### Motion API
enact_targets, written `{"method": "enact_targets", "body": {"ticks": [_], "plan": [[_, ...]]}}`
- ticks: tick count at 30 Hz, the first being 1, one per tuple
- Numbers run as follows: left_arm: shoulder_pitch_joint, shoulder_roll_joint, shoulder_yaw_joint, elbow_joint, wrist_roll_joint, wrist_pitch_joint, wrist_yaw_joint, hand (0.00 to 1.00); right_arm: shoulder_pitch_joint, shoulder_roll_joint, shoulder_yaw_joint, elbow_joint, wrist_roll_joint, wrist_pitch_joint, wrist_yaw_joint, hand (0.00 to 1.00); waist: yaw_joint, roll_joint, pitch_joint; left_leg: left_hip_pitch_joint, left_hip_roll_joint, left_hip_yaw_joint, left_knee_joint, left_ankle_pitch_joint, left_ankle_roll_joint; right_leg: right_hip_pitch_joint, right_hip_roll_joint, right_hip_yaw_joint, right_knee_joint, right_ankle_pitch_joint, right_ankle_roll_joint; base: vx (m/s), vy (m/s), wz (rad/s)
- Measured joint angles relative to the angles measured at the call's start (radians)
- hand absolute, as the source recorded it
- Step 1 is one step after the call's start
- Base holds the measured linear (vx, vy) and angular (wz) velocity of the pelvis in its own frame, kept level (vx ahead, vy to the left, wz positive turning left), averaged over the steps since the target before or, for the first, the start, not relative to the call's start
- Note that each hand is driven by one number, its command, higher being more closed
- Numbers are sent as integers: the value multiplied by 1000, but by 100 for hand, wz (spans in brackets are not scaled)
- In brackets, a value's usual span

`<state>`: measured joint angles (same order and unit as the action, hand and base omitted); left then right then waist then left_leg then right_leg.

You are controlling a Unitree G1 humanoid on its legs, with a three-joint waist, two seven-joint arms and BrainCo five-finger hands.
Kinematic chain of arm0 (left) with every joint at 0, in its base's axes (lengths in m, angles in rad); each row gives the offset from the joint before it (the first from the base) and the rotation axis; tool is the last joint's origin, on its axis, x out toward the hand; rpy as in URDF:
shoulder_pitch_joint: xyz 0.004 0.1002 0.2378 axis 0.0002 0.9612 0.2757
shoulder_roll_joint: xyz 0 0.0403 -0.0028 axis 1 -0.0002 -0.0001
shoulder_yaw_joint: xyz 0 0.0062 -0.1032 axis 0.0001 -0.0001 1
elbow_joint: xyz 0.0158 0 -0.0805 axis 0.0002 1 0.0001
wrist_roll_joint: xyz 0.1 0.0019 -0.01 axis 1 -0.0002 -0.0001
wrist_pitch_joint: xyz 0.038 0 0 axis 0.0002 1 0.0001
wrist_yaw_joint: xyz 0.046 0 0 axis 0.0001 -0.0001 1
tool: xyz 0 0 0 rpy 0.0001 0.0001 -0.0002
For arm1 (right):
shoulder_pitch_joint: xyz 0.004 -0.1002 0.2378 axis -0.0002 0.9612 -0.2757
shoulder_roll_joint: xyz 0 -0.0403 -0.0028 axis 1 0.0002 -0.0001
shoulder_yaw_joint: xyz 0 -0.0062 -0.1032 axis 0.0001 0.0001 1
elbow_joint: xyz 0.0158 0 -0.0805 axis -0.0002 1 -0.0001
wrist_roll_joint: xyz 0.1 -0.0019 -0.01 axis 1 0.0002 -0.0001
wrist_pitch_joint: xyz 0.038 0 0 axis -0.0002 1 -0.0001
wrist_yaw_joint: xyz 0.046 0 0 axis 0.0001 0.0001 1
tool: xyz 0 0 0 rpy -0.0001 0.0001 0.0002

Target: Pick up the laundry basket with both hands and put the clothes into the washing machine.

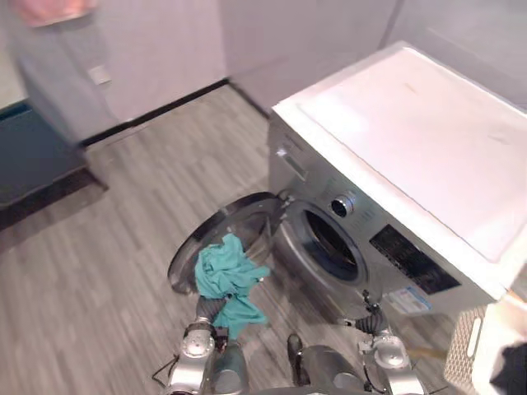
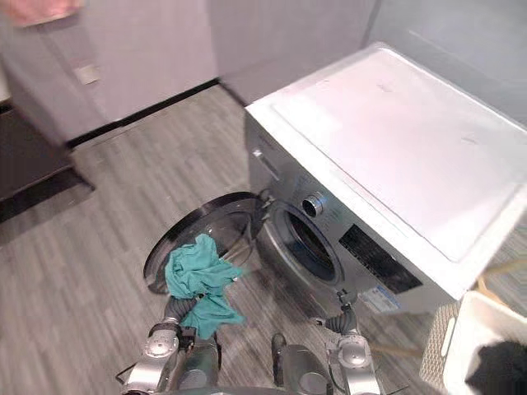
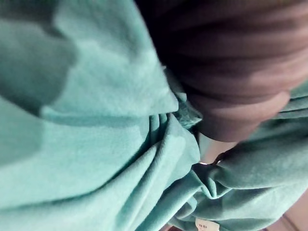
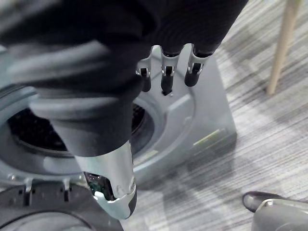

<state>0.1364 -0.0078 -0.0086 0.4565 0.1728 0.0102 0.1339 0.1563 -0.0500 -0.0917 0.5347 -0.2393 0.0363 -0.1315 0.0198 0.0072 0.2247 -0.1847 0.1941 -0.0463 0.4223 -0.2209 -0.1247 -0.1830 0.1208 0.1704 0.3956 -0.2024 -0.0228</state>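
At the open door, left side: the teal cloth sits bunched over my left hand, off the floor and close in front of the door.
Left hand state: closed, gripping the cloth.
Right hand state: my right hand is low by the machine front, fingers relaxed and holding nothing.
Washing machine: the washing machine stands to the right. Its drum opening faces near-left and is unobstructed.
Laundry basket: the laundry basket is at near right, with a dark garment inside.
Step in hand: loading the cloth, as I judge it.
Procedure: I move the cloth right, past the door rim, and in line with the opening. I push it deep before letting go, so no tail lies across the seal.
Cloth orientation: the long axis is roughly vertical. The bunched end is uppermost and the loose tail hangs toward the floor.
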Motion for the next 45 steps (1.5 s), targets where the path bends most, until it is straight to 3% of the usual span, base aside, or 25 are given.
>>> {"method": "enact_targets", "body": {"ticks": [1,3,4,6,8,11,12,14,15,18,20,22,24,25,26,28,34,39,45], "plan": [[0,6,-2,7,7,0,-1,100,20,20,1,0,0,1,0,0,-3,-27,-16,21,-2,63,-3,-7,12,-3,-22,23,5,6,29,109,228,-108],[-2,16,-4,4,18,-1,0,100,43,36,1,7,0,5,1,0,-1,-56,-37,48,-7,151,-4,-23,31,-15,-29,91,3,12,58,91,236,-120],[-4,28,-7,5,18,-1,-1,100,32,41,0,34,0,5,1,0,1,-54,-39,67,-6,211,-17,-27,37,-28,-38,120,-5,24,78,25,165,-146],[-4,46,-8,6,18,-1,0,100,-5,42,0,96,0,9,2,0,4,-61,-45,110,-4,315,-52,-26,40,-52,-90,30,-38,56,85,9,107,-147],[-10,60,-9,7,17,-2,0,100,-47,39,0,154,0,8,1,0,-1,-53,-47,142,3,399,-87,-25,41,-71,-165,-127,-58,70,69,10,29,-109],[-42,99,-7,41,17,-4,2,100,-106,25,15,252,-1,9,2,0,-1,-29,-54,181,29,498,-132,-15,27,-66,-310,-542,-77,122,15,77,-65,-105],[-55,110,-6,58,16,-5,3,100,-118,16,15,266,-2,8,1,0,-4,-25,-55,192,32,505,-150,-8,15,-56,-306,-573,-89,150,50,150,-160,-73],[-82,104,-3,87,16,-5,2,100,-126,-31,12,282,-7,9,0,0,-12,15,-54,202,42,499,-166,24,8,-56,-278,-551,-102,145,46,144,-196,-38],[-89,84,-1,87,16,-7,4,100,-126,-65,14,288,-7,9,0,0,-11,30,-52,187,57,476,-93,41,4,-45,-271,-541,-98,130,40,135,-192,-31],[-90,74,4,87,14,-9,12,100,-129,-86,16,298,-4,8,-3,0,-9,31,-38,106,107,387,169,87,14,-1,-262,-518,-76,99,29,84,-115,-30],[-89,64,3,87,9,-10,29,100,-140,-88,18,299,5,8,-16,0,-4,15,-21,-14,116,263,394,25,26,19,-265,-485,-27,53,16,73,-21,-37],[-92,64,2,81,-6,-10,48,100,-153,-87,18,299,6,7,-29,0,-4,9,-14,-66,98,233,356,-4,46,-4,-265,-466,29,19,16,67,32,-34],[-95,66,1,71,-14,-10,65,100,-165,-90,18,297,14,7,-40,0,-4,8,-2,-92,76,216,218,2,38,-59,-265,-443,111,-19,25,9,125,-36],[-99,71,1,63,-19,-10,73,100,-173,-89,17,297,16,7,-41,0,-2,11,7,-88,66,211,161,-48,5,-107,-267,-419,186,-57,42,-14,152,-31],[-121,81,0,59,-26,-9,85,100,-188,-62,14,285,16,8,-41,0,-2,-39,49,-95,45,238,179,-57,11,-138,-296,-400,246,-74,59,-22,124,-23],[-141,91,4,40,-28,-9,97,100,-191,-53,14,247,24,8,-42,0,1,-53,90,-156,40,240,258,-75,34,-200,-315,-381,307,-78,65,-49,92,-15],[-263,58,3,-24,-78,-10,145,100,-284,-43,16,162,54,9,-81,0,4,-34,190,-367,69,266,503,-165,80,-442,-333,-301,520,-117,79,-114,86,-21],[-459,50,0,-69,-102,-11,195,100,-381,-33,30,64,73,11,-125,0,4,-36,253,-665,115,210,792,-249,88,-729,-344,-272,790,-181,60,-183,19,-2],[-678,66,-2,-133,-100,-7,249,100,-448,-34,21,-75,80,4,-159,0,-2,-46,281,-912,147,164,1010,-290,89,-980,-337,-233,1000,-219,51,-111,-31,-5]]}}
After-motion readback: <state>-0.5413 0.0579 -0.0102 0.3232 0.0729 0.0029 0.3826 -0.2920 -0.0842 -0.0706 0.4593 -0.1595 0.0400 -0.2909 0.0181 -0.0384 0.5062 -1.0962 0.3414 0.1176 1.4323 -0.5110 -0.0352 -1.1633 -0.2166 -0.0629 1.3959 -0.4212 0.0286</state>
